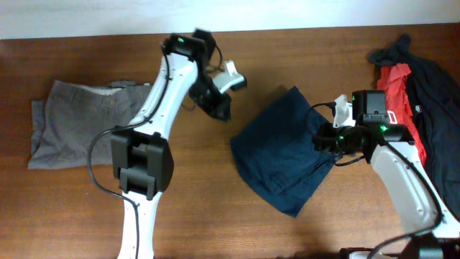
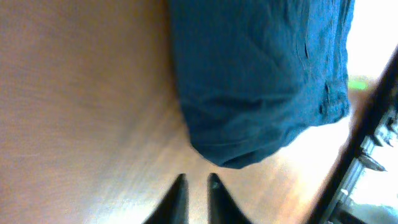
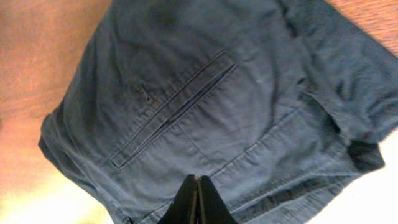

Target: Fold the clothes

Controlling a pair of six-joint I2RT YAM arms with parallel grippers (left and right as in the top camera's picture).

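Note:
The navy blue piece [image 1: 284,155] lies spread at the table's middle, its back pocket showing in the right wrist view [image 3: 186,93]. My right gripper [image 1: 325,139] is at its right edge. The jaws [image 3: 198,178] are shut tight together just over the cloth near the waistband, and no fabric shows between them. My left gripper [image 1: 219,108] hovers over bare wood, up and left of the navy piece [image 2: 261,74]. Its fingers [image 2: 196,180] are drawn nearly together with nothing between them. Grey shorts [image 1: 75,129] lie folded flat at the far left.
A heap of clothes sits at the right edge: a red shirt [image 1: 394,79] and a black garment [image 1: 431,86] draped over it. Bare wooden table [image 1: 201,180] lies between the grey shorts and the navy piece. The left arm's base stands at the front left.

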